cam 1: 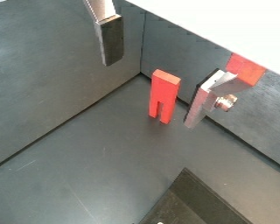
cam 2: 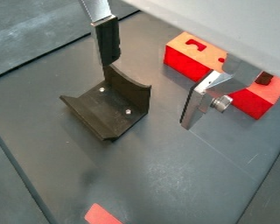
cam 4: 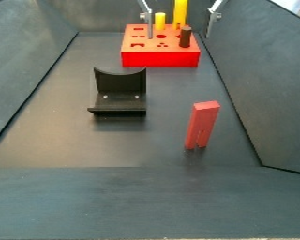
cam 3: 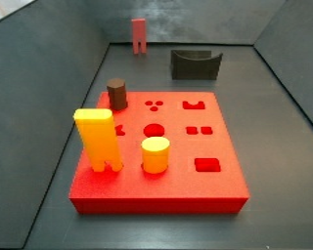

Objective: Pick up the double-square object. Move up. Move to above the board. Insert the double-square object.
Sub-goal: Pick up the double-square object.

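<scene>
double-square object (cam 1: 164, 96): salmon-pink slim block, stands upright on the dark floor, long axis vertical, two legs point down, split visible at the bottom in a wrist view; also seen in both side views (cam 3: 140, 32) (cam 4: 202, 126)
double-square object location: near a wall of the enclosure, well apart from the board, nothing touching it
board (cam 3: 222, 190): bright-red flat slab on the floor, holes in its top; seen in a side view (cam 4: 131, 58) at the far end, partly seen in a wrist view (cam 2: 185, 54)
end effector (cam 1: 157, 73): above the floor, apart from the double-square object; fingers (cam 1: 111, 41) spread wide, nothing between them, so open; second finger (cam 1: 206, 99) closer to the block but not touching; also in a wrist view (cam 2: 154, 80)
fixture (cam 2: 108, 108): dark curved bracket on the floor, between the board and the pink block in a side view (cam 4: 119, 91)
yellow-orange block (cam 3: 97, 141): upright in the board, two legs
yellow cylinder (cam 3: 156, 155): upright in the board, beside the yellow-orange block
dark brown cylinder (cam 3: 117, 94): upright at the board's far edge
</scene>
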Robot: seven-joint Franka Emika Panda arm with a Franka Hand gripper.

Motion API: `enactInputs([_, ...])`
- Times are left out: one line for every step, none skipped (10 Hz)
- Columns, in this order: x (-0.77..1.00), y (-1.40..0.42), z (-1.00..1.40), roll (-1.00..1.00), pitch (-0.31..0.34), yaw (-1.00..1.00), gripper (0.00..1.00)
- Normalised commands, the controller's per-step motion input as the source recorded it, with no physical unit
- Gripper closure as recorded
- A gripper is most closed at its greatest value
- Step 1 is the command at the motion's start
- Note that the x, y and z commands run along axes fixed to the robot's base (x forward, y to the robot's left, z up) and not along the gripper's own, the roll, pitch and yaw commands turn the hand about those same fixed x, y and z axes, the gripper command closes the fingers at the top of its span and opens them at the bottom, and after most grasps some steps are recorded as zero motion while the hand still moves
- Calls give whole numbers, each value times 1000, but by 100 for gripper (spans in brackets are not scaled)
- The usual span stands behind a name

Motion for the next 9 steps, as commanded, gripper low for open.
enactInputs([0, 394, -171, 0, -20, 0, 0])
enactInputs([-206, 837, -591, -106, -213, 214, 0])
enactInputs([-389, 820, -686, -60, -264, 243, 0])
enactInputs([-277, 771, -711, -56, -251, 237, 0])
enactInputs([-357, 786, -697, -64, -254, 194, 0])
enactInputs([-411, 740, -706, -50, -261, 157, 0])
enactInputs([-366, 683, -671, -71, -276, 151, 0])
enactInputs([-94, 417, -709, -74, -253, 169, 0])
enactInputs([0, 129, 0, -86, -39, 0, 0])
